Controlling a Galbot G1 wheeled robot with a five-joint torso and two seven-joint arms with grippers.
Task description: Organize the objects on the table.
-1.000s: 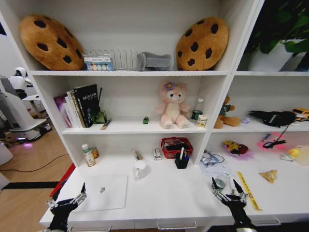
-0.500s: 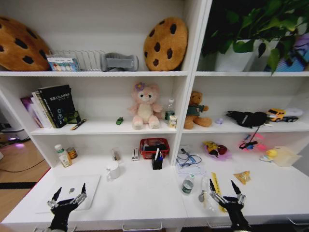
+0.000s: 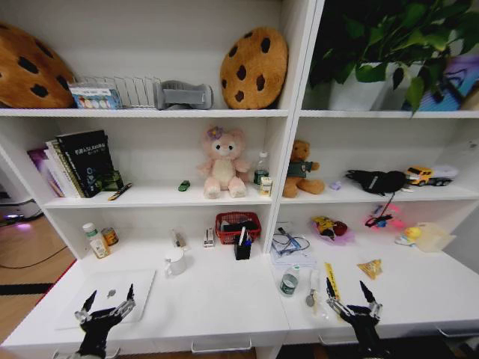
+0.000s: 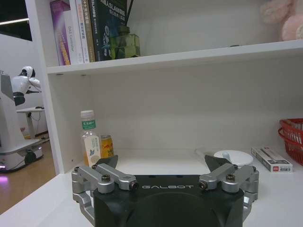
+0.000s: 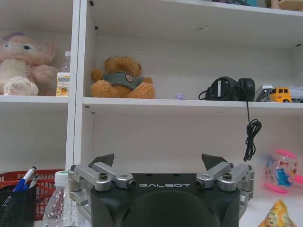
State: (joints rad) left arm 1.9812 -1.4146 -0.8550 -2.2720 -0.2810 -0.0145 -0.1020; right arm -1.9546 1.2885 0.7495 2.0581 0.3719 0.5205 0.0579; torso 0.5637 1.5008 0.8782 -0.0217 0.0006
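A silver laptop (image 3: 112, 295) lies shut at the near left of the white table (image 3: 217, 307). My left gripper (image 3: 110, 298) hovers open over the laptop's near edge, and the left wrist view shows its fingers spread with nothing between them (image 4: 162, 163). My right gripper (image 3: 348, 292) is open above the table's near right part, empty as well (image 5: 158, 160). Just beyond it stands a small clear bottle (image 3: 290, 282) with a green label (image 5: 59, 198). A tiny green piece (image 3: 184, 185) and a slim marker pen (image 3: 120, 192) lie on the middle shelf.
On the table stand a white mug (image 3: 175, 262), a red basket (image 3: 238, 224), a black pen holder (image 3: 242, 250), a drink bottle (image 3: 91, 239) and a can (image 3: 111, 236). A yellow ruler (image 3: 331, 280) and a snack bag (image 3: 370, 268) lie to the right. A shelf upright (image 3: 288, 187) rises behind.
The whole picture has slid left, so the camera has turned to the right. Both grippers keep their place in the view and stay open.
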